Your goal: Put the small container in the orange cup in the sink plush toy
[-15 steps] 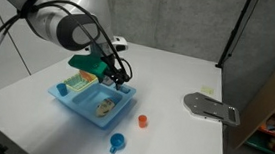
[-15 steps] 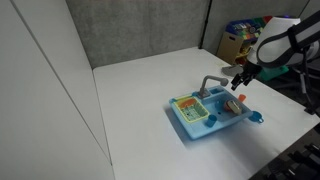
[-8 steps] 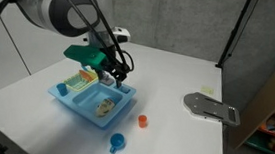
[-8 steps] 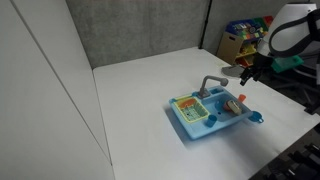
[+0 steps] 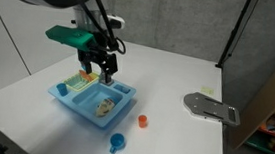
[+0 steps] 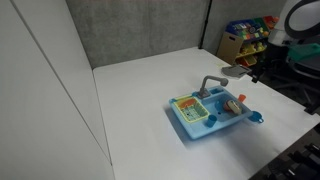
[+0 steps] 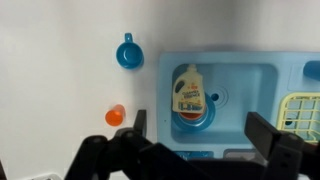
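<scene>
Item 1: small cream-white rounded container (image 7: 188, 88), with a darker label patch. In the wrist view it lies at centre frame, inside the basin, on top of a blue round piece near the drain. In an exterior view it shows as a pale lump (image 5: 105, 107) in the lower middle of the frame.

Item 2: small deep red-orange cup (image 7: 116, 116), at left of centre in the wrist view, on the white tabletop outside the basin wall and apart from it. In an exterior view it stands just right of the basin (image 5: 142, 119).

Item 3: light blue plastic toy sink (image 7: 262, 78), rectangular basin, yellow-green rack at the right edge of the wrist view.

Item 4: blue cup with handle (image 7: 127, 53), upper left of the wrist view, on the tabletop.

Risks, as I judge them:
- The container is rounded and rests on another piece; an off-centre pinch could roll it away or lift the blue piece with it.
- The basin wall is close to it; my fingers could strike the wall and shift the light sink.
- The red-orange cup is small and free-standing; a misaligned release could tip it or miss its mouth.
- The 2 cups sit near each other; I could mistake the target.

Item 5: gripper (image 7: 195, 150), lower part of the wrist view, raised well above the sink. Jaws spread wide, nothing between them, touching nothing.
</scene>
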`<state>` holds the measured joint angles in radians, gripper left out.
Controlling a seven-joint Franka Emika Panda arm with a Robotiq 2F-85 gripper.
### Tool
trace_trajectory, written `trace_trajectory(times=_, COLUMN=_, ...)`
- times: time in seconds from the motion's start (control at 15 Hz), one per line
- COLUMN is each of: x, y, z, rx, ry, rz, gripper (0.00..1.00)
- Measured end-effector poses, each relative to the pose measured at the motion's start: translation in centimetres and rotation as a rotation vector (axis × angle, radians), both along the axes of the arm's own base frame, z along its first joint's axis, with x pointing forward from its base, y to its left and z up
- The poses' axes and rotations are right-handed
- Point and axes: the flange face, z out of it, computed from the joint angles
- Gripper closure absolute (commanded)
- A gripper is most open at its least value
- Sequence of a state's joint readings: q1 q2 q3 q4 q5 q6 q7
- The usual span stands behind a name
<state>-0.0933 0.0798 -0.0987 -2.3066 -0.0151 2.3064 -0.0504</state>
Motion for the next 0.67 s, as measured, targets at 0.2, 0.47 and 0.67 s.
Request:
trace_trajectory(times=0.2, x=-0.8, y=0.4, z=2.1, rx=-0.019, ry=0.027, rz=-0.019, gripper=0.00)
trace_trajectory(times=0.47, x=-1.9, y=1.3, z=4.6, rx=-0.026, ry=0.062, rz=-0.008, gripper=0.00)
trace_trajectory(times=0.67, x=-2.1, y=1.7, z=5.2, rx=-0.025, ry=0.059, rz=-0.003, gripper=0.00)
